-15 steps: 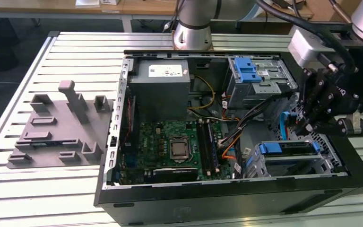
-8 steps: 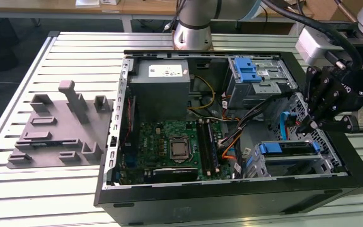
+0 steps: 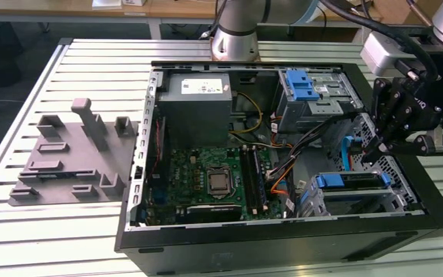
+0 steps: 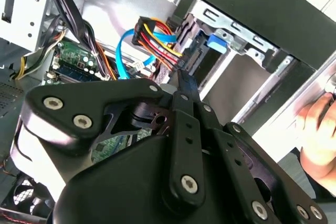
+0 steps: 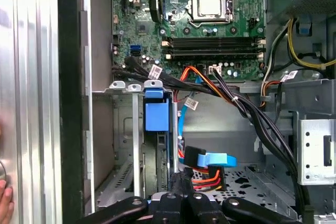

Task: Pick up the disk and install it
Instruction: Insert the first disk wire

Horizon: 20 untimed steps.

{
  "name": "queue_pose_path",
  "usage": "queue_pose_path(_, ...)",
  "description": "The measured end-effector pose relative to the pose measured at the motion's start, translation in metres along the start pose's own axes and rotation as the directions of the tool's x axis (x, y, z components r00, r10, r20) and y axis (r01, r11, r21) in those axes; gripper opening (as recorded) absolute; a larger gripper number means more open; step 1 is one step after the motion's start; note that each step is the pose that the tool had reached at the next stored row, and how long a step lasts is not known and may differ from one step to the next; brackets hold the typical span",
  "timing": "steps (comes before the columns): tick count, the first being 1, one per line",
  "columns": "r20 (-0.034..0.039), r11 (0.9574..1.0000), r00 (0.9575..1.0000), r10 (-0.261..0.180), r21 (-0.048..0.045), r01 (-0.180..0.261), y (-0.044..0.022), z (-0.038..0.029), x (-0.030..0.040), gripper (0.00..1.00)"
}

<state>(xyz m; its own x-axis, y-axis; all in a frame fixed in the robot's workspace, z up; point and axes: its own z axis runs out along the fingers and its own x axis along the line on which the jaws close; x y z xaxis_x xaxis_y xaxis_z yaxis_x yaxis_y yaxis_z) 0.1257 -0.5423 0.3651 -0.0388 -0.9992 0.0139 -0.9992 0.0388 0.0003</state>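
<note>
The disk (image 3: 357, 180) sits in the lower drive bay at the front corner of the open computer case, on the exterior view's right, with its blue carrier tab (image 3: 330, 180) facing the motherboard. In the first wrist view the disk (image 5: 155, 167) stands edge-on in the bay under its blue tab (image 5: 156, 110). The second wrist view has the same tab (image 4: 217, 43) beyond the fingertips. My black gripper (image 3: 373, 153) hangs just above the bay, shut, with nothing between its fingers (image 4: 184, 84). It does not touch the disk.
A blue data cable (image 3: 347, 153) and a bundle of coloured power wires (image 4: 157, 39) hang beside the gripper. An upper drive cage with a blue latch (image 3: 304, 88), a power-supply box (image 3: 196, 95) and the motherboard (image 3: 214, 182) are inside the case. A hand (image 4: 319, 124) rests on the metal table beside the case. A grey fixture (image 3: 71, 156) lies beside the case.
</note>
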Motion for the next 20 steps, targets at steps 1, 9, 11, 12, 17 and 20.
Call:
queue_pose_path(1,0.0001,1.0000,1.0000,-0.001,0.0011,0.001,0.0000,0.0005,-0.0008,0.11)
queue_pose_path(9,-0.0021,0.9999,1.0000,-0.001,0.0100,0.001,0.0000,0.0011,-0.0009,0.11)
queue_pose_path(11,-0.0022,0.9999,1.0000,-0.001,0.0100,0.001,0.0000,0.0011,-0.0009,0.11)
queue_pose_path(12,-0.0022,0.9999,1.0000,-0.001,0.0100,0.001,0.0000,0.0011,-0.0009,0.17)
queue_pose_path(17,-0.0022,0.9999,1.0000,-0.001,0.0102,0.001,0.0000,0.0043,-0.0010,0.17)
queue_pose_path(20,-0.0022,0.9999,1.0000,-0.001,0.0123,0.001,0.0000,0.0066,-0.0010,0.17)
